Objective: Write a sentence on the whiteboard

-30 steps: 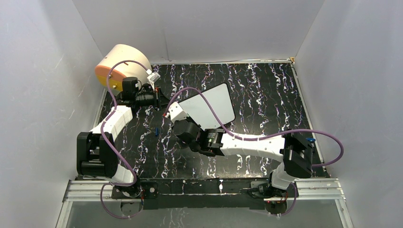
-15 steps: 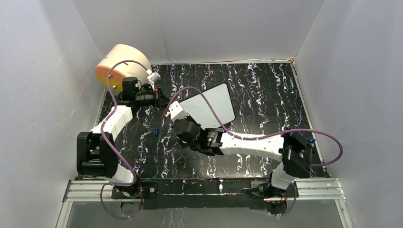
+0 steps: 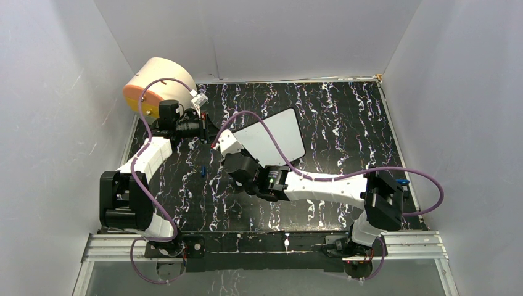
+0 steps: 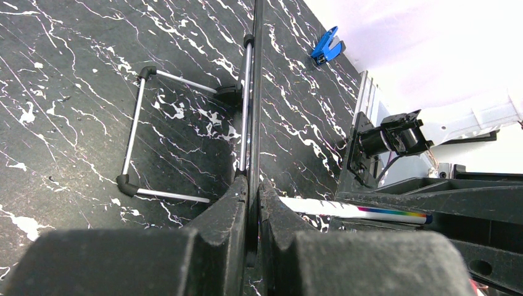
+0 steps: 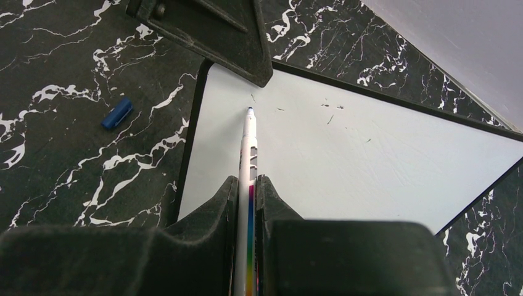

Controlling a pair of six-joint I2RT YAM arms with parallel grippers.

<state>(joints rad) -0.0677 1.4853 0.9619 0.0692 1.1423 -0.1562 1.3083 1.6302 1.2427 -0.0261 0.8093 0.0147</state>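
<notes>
Nudged left, right claw [image 5: 248, 183] clamps marker [image 5: 249, 142] over whiteboard [image 5: 370, 154] (tip visible only wrist-side).

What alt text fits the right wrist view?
The right claw is shut on a white marker with a rainbow stripe, its blue tip over the near-blank whiteboard close to its left rim. A blue cap lies on the black marbled table left of the board.

On the desk [image 3: 345, 123], the whiteboard [image 3: 274, 143] sits midway, the drum [image 3: 157, 83] in the far left corner, the cap [image 3: 203, 170] left of the whiteboard.
</notes>
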